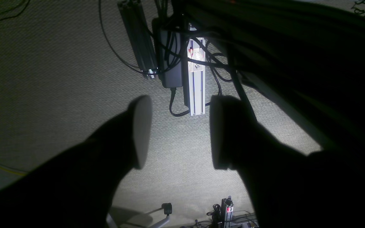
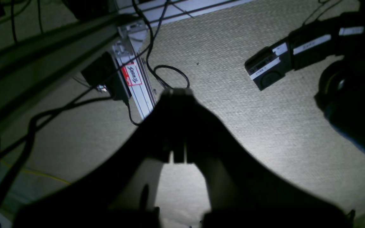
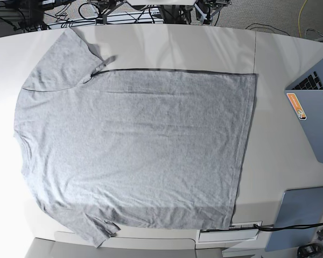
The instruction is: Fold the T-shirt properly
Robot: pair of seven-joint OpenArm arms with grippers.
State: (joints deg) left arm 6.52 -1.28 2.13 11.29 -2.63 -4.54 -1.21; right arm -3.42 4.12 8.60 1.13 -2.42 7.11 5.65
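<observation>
The left pincer (image 1: 177,131) stands partly open with nothing between its two dark fingers (image 1: 139,133), and it hangs over grey woven carpet floor (image 1: 59,95). Below it on that floor lie a silver aluminium rail (image 1: 196,85), a black power brick (image 1: 169,60) and loose black cables (image 1: 119,57).

The right pincer (image 2: 178,93) is closed, its fingertips pressed together and holding nothing, also above the carpet floor. Beside it run another silver rail with a red-and-white label (image 2: 135,79) and looping black cables.

Neither pincer appears in the base view. There the large heather-grey short-sleeved cotton T-shirt (image 3: 134,148) lies spread flat on the white worktop (image 3: 274,97), collar end toward the left, hem toward the right, no print showing. A laptop with stickers (image 3: 315,105) sits at the worktop's right edge, apart from the T-shirt.
</observation>
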